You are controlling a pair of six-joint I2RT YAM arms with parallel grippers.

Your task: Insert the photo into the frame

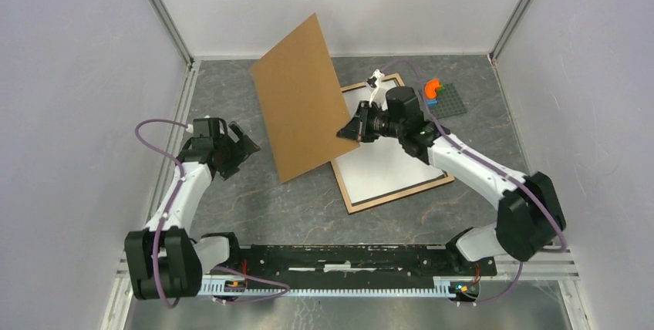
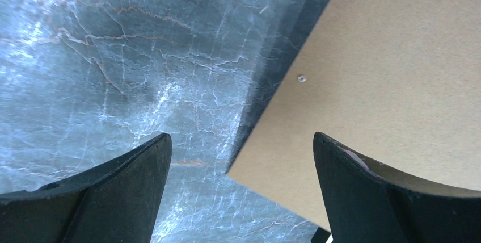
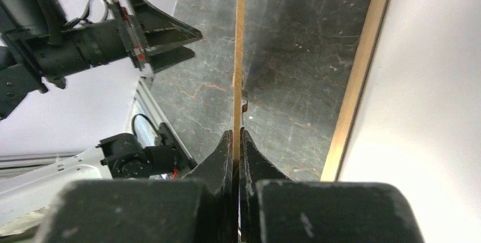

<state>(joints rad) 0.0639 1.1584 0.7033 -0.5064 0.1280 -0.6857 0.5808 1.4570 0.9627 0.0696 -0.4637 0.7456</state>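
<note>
Along the near edge a black base rail [image 1: 347,257] carried both arms; small orange tags near its ends were too small to read. Beyond it stretched the dark marbled table [image 1: 270,214].

On the left, the left gripper [image 1: 245,143] [image 2: 241,138] hung above the table with its fingers [image 2: 125,192] spread wide and nothing between them. In its wrist view the near corner of the backing panel [image 1: 301,99] [image 2: 385,72] [image 3: 239,38] lay just ahead. A small metal rivet [image 2: 302,78] sat close to the panel's edge. Red marks on this gripper showed in the right wrist view, too fine to make out.

The plain brown panel stood tilted up off the table at mid-scene, and no print showed on the face in view. The right gripper [image 1: 351,131] [image 3: 235,136] was clamped on the panel's right edge, fingers pressed tight against both faces of the thin board.

Under the right arm the frame [image 1: 401,194] [image 3: 357,84] lay flat on the table, light wood rim up, right of the raised panel. A plain white surface [image 1: 385,164] [image 3: 431,112] filled it; whether that was the back of the photo could not be told.

Farther back on the right lay a grey studded plate [image 1: 455,100] with an orange piece [image 1: 433,85] at its left end, just beside the frame's far corner.
</note>
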